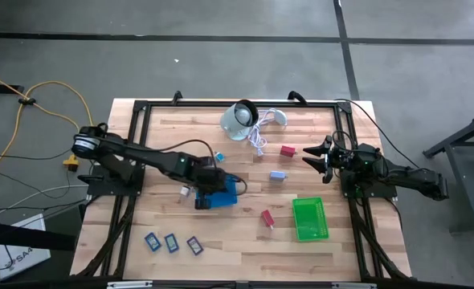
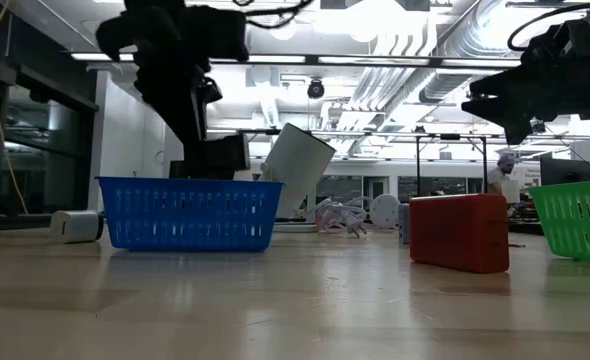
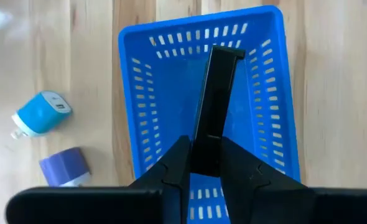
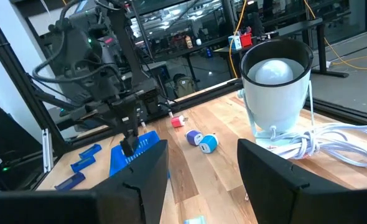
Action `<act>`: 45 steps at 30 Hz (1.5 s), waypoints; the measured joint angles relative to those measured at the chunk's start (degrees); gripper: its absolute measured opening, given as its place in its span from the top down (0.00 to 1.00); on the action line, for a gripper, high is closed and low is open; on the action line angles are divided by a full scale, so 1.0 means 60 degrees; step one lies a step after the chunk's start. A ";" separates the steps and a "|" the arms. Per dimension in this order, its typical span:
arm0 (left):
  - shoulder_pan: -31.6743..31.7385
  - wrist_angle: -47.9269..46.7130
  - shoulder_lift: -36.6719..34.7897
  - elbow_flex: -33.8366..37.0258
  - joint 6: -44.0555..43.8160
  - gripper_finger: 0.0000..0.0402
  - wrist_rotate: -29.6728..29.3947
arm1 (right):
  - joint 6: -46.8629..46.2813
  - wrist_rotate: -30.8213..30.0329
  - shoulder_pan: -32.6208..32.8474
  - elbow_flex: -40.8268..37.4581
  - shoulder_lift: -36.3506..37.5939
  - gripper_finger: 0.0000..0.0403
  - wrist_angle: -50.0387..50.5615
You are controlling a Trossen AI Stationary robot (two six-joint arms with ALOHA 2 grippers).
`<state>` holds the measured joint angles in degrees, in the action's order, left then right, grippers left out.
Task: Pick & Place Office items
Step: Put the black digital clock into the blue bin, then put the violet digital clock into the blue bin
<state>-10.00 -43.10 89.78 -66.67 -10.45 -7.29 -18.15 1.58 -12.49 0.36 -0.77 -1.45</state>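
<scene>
The left tool (image 3: 205, 163) pinches a thin black strip (image 3: 216, 106) by one end, hanging it over the blue basket (image 3: 130, 112) directly below — stiff, light, likely slick, so an end grip suits. The right tool (image 4: 202, 168) waits part open, nothing between its fingers, the white device (image 4: 275, 93) ahead.

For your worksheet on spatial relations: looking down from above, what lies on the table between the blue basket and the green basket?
In the high view, one red block lies between the blue basket and the green basket; otherwise bare wood.

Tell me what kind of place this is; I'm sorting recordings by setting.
Probably an industrial robotics lab: exposed ceiling ducts, a concrete floor around the framed wooden table, and glass partitions behind.
</scene>
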 joint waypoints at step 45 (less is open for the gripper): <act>0.0463 0.0549 0.1063 -0.0052 0.0463 0.69 0.0234 | 0.0000 -0.0002 0.0000 -0.0001 0.0001 0.56 -0.0001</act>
<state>-7.22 -39.80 96.16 -66.98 -7.67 -5.88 -18.15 1.57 -12.49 0.35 -0.76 -1.46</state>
